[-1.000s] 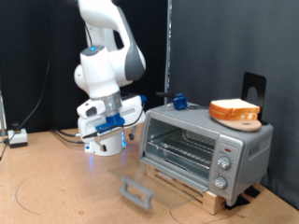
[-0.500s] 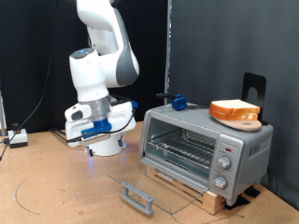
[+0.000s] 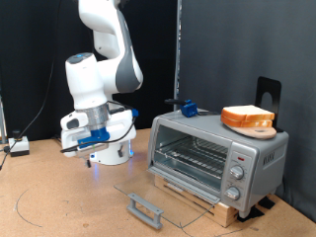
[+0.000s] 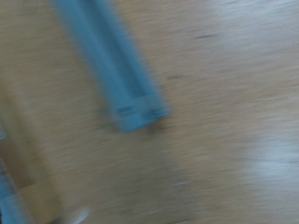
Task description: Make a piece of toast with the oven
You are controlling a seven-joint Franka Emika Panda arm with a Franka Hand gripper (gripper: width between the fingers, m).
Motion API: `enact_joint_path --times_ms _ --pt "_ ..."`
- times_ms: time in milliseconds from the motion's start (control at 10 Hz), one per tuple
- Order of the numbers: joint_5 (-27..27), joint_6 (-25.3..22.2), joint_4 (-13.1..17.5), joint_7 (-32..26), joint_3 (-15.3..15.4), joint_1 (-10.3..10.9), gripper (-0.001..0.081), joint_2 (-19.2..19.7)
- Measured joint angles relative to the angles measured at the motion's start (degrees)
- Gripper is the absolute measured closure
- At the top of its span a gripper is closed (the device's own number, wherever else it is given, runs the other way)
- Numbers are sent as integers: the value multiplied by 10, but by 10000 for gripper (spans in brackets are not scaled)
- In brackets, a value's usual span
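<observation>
Gripper point(image 3: 71, 144) hangs at centre left of the exterior view, low over the tabletop and well apart from the oven; its fingers are wide open, and nothing shows between them. The wrist view is blurred: only brown wood and a grey-blue bar point(image 4: 112, 67) can be made out.

Nearest the camera, the oven door point(image 3: 148, 202) lies folded down flat, its grey handle at lower centre. Behind it the oven point(image 3: 219, 156) stands open at right, wire rack bare. The toast point(image 3: 247, 114) rests on a round board point(image 3: 251, 128) on the oven roof, not yet inside.

With the door already down, I judge that the work goes best if the arm rises clear of the door before it crosses towards the roof.

Underneath is a brown wooden table point(image 3: 59, 202); black curtains close the back.
</observation>
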Motion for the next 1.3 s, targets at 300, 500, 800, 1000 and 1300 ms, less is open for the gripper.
enact_joint_path --times_ms 300,500,800,1000,1300 --pt "115 -179 44 -67 -25 18 2 -47" --pt "121 -244 64 -62 -21 21 2 -74" --pt "97 -246 65 -19 19 15 2 -121" --pt "119 -267 67 -45 15 22 2 -119" --pt "202 -316 80 -151 13 74 2 -127"
